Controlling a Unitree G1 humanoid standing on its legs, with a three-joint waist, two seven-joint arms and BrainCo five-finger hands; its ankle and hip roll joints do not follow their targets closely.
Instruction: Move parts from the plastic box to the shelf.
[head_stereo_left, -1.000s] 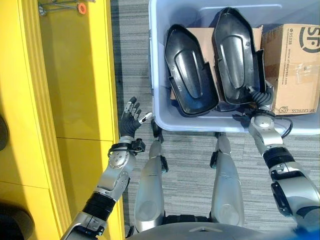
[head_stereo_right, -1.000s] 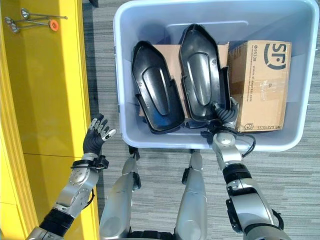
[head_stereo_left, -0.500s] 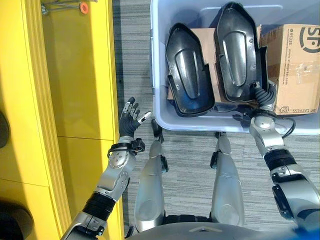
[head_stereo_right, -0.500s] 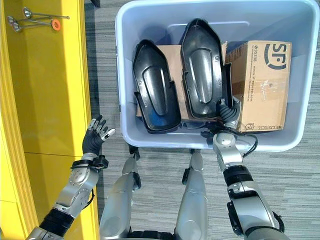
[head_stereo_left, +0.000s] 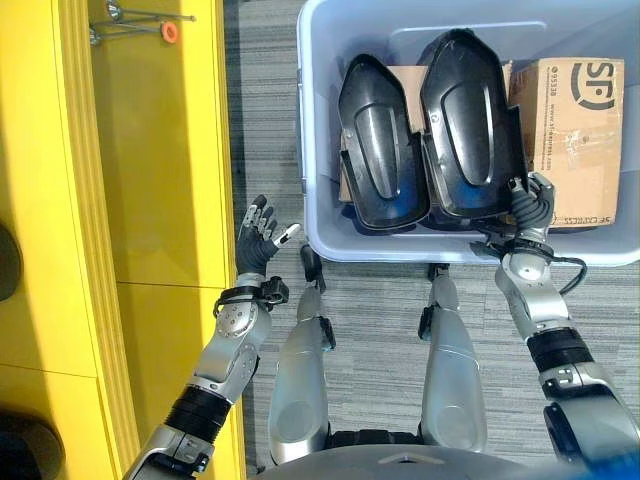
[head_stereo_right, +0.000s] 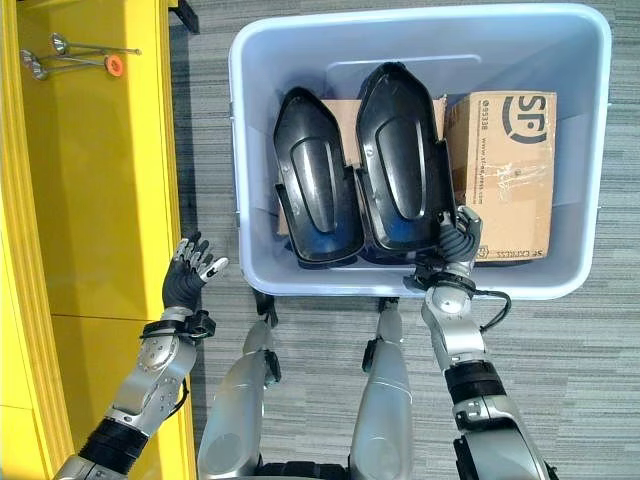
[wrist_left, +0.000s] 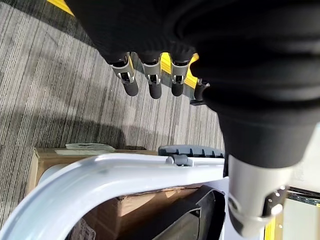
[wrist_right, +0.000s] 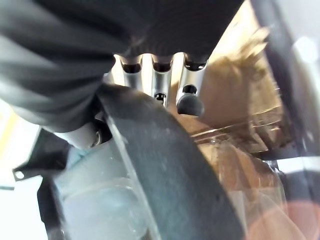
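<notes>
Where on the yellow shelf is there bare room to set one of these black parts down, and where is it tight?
The yellow shelf is bare from the metal hooks at its far end to the near edge beside the left hand. The plastic box is crowded: two black parts sit side by side next to the cardboard box, with the right hand gripping the larger one.

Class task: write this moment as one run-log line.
right hand: shut on right black part in plastic box | left hand: open, idle by yellow shelf | left black part: in box
</notes>
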